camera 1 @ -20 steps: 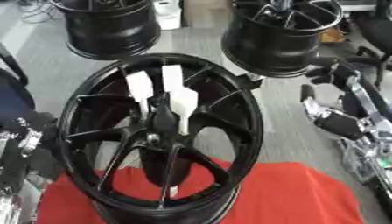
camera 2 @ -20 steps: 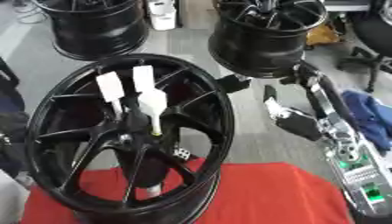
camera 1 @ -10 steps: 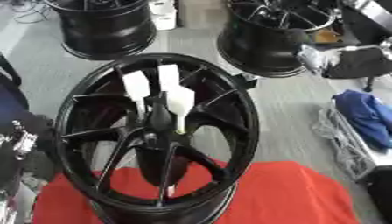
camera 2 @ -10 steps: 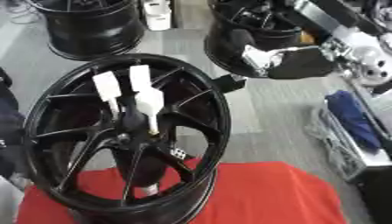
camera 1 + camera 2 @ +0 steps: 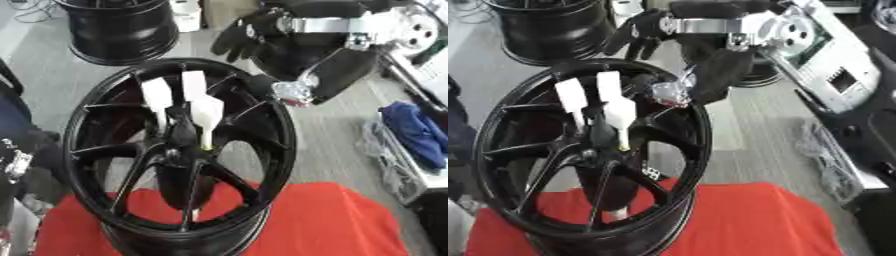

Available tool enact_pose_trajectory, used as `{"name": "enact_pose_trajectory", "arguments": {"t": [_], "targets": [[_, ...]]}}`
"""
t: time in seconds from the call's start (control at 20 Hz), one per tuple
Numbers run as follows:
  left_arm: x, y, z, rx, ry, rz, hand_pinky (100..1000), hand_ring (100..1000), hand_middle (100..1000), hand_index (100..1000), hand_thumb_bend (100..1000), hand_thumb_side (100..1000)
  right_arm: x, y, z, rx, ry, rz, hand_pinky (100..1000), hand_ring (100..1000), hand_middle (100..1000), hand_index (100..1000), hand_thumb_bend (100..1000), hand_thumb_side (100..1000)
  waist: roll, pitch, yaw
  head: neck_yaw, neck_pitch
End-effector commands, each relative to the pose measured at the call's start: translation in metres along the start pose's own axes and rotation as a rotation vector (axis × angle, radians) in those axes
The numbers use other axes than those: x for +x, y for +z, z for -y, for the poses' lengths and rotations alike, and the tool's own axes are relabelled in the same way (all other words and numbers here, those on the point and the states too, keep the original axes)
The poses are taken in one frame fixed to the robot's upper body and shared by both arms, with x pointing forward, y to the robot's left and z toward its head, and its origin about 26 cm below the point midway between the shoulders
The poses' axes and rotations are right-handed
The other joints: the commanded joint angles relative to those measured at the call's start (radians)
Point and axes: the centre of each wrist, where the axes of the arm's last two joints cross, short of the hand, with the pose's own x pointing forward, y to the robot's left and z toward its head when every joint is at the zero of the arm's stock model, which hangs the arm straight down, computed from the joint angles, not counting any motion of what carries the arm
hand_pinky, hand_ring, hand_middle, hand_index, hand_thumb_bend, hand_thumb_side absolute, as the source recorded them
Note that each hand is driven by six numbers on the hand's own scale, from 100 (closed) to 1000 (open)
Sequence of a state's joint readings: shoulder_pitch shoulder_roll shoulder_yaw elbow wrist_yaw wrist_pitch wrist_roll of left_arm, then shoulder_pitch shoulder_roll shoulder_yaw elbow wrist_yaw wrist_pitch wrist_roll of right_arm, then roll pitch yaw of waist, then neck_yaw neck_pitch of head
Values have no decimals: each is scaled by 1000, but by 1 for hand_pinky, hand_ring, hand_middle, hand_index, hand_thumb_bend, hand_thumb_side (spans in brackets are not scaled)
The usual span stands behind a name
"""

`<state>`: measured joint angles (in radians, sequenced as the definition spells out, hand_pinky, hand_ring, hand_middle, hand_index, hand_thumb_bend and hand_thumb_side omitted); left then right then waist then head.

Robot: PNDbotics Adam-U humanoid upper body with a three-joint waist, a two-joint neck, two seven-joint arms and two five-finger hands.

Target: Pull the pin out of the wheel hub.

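My right hand (image 5: 636,35), fingers relaxed and holding nothing, hovers past the wheel hub's (image 5: 179,150) far rim; I should lower it squarely over the white pin (image 5: 207,117) before closing.

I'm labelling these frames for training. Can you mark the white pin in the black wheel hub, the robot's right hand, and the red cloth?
white pin (image 5: 206,116): left eye view, on its wide white upper body.
right hand (image 5: 637,36): right eye view, on the black palm.
red cloth (image 5: 328,220): left eye view, on bare fabric right of the wheel.
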<state>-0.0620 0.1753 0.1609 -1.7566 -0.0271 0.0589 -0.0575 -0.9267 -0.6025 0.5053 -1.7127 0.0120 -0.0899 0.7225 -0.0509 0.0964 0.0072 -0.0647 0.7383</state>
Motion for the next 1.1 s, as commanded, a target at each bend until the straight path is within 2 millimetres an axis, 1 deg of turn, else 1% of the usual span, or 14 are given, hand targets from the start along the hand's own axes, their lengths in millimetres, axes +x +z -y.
{"name": "enact_pose_trajectory", "arguments": {"t": [0.05, 0.35, 0.5, 0.85, 0.9, 1.1], "targets": [[6, -2, -4, 11, -13, 21, 607, 676, 665, 698, 675, 659, -9, -9, 1, 38, 3, -15, 809, 841, 900, 919, 100, 628, 3, -16, 1, -5, 4], [6, -2, -5, 21, -11, 20, 605, 675, 664, 698, 678, 658, -24, -26, -10, 88, -14, -28, 811, 843, 904, 921, 100, 645, 6, -19, 6, -11, 3], [6, -2, -5, 23, -10, 20, 604, 675, 663, 697, 680, 658, -30, -33, -14, 107, -11, -35, 813, 846, 910, 925, 100, 637, 7, -19, 8, -15, 4], [5, -2, -4, 23, -8, 18, 602, 675, 662, 697, 683, 657, -40, -39, -17, 128, 9, -49, 824, 854, 914, 928, 100, 617, 9, -17, 12, -20, 4], [5, -2, -4, 23, -8, 18, 602, 675, 662, 696, 686, 656, -41, -38, -16, 128, 12, -55, 872, 895, 929, 932, 100, 609, 9, -16, 13, -21, 5], [5, -2, -4, 24, -8, 19, 601, 675, 662, 696, 687, 656, -47, -38, -15, 131, 32, -85, 909, 923, 941, 938, 100, 597, 11, -14, 15, -24, 5]]}}
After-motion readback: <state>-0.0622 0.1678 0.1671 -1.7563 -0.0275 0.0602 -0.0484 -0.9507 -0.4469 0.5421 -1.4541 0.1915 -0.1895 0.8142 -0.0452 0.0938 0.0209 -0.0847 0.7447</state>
